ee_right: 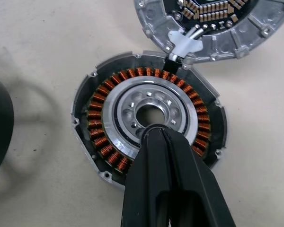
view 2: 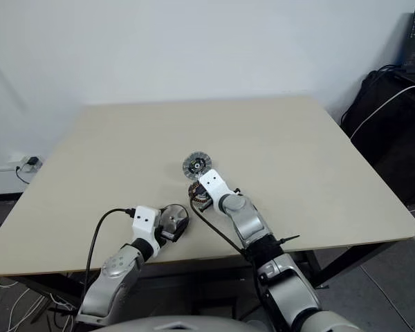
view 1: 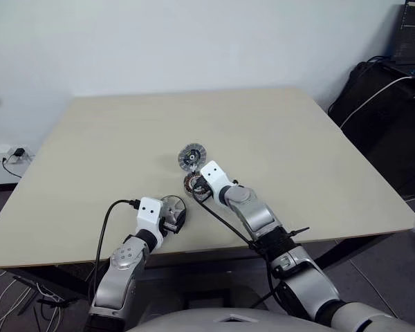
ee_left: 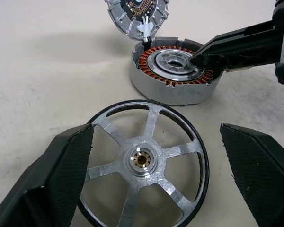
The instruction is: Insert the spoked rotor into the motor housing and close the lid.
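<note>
The table [view 1: 277, 138] is bare and pale on most of its top, with wide free room toward the far and side edges; a white wall stands behind, and a dark bag [view 1: 380, 104] sits off the right edge. Near the front edge the left gripper [ee_left: 151, 179] stands wide open around the rotor [ee_left: 144, 161] — pads beside the rim. The right gripper [ee_right: 156, 130] is shut, tips on the housing [ee_right: 146, 118] at its centre ring. The lid [ee_right: 213, 23] lies hinged open just behind the housing.
</note>
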Motion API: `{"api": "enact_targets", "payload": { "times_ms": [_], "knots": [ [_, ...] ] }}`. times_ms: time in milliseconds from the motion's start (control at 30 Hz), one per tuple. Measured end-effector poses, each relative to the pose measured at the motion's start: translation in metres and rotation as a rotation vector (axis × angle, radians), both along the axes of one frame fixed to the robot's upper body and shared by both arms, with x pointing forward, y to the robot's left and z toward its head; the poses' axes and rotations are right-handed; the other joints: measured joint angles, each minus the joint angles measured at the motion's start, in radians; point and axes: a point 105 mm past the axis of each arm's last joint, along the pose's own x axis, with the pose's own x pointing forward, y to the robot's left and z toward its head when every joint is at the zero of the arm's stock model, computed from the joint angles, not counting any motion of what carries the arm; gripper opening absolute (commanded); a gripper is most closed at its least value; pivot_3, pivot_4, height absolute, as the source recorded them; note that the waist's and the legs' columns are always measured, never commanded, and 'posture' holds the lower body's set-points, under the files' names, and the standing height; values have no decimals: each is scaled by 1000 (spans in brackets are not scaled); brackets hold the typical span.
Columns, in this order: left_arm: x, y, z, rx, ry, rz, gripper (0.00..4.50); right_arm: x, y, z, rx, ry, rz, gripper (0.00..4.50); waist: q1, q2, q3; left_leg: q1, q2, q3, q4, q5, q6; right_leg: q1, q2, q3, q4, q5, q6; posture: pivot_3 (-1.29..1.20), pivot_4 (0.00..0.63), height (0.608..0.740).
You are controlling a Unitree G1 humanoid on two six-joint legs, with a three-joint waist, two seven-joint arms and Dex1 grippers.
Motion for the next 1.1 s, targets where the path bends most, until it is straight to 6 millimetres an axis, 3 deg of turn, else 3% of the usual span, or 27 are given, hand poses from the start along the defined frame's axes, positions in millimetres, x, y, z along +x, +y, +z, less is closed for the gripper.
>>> {"api": "enact_targets", "payload": {
  "times_ms": [533,1100],
  "knots": [
    [1,2,0,3,-6,16,4500,6,12,-1,9,-11,25,44,0,0,0,0,0,0,0,0,0,0,0,0,0,0,0,0,0,740],
    [1,4,0,5,-7,24,4500,14,9,-2,7,-34,-4,44,-1,0,0,1,0,0,0,0,-1,0,0,-1,0,0,0,0,0,740]
  ]
}}
